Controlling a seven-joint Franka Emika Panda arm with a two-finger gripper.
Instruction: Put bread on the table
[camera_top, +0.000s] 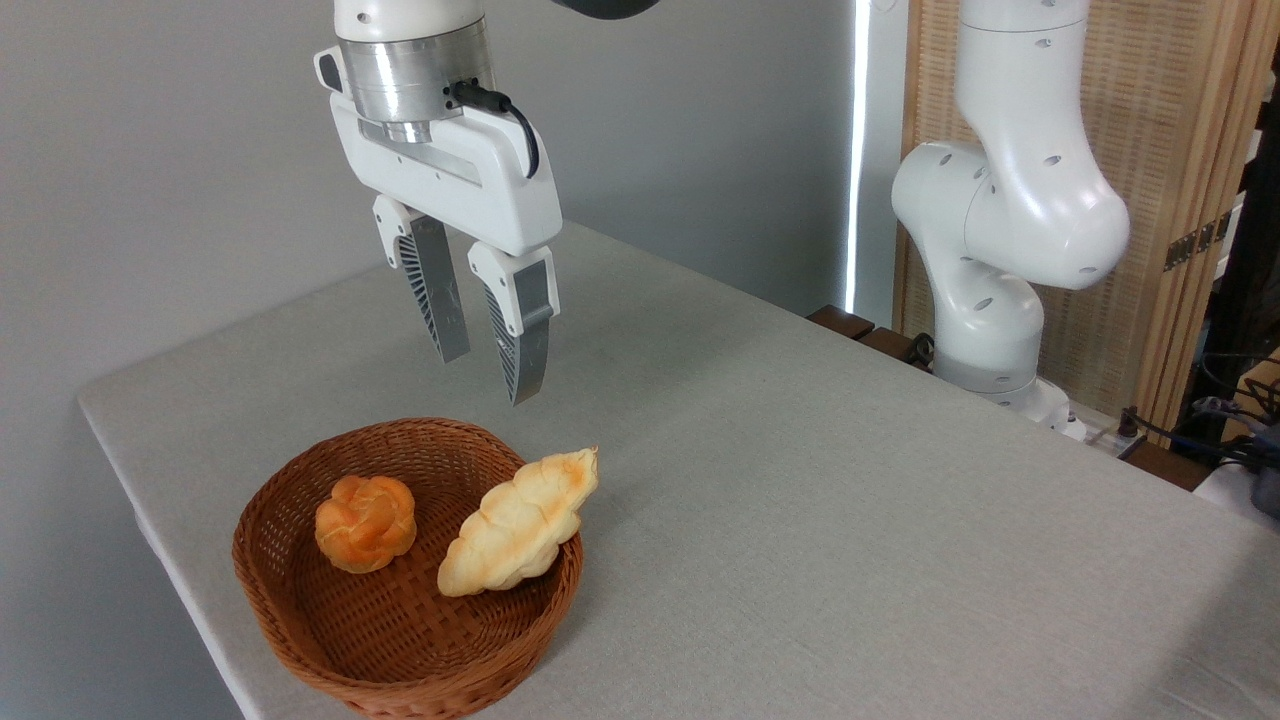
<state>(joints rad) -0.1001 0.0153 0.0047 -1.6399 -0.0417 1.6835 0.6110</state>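
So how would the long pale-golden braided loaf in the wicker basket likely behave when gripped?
The long pale-golden braided loaf looks light and probably holds its shape. Its lumpy edges should resist slipping. It leans on the brown wicker basket rim, so it may pivot when nudged. The gripper hangs open above.
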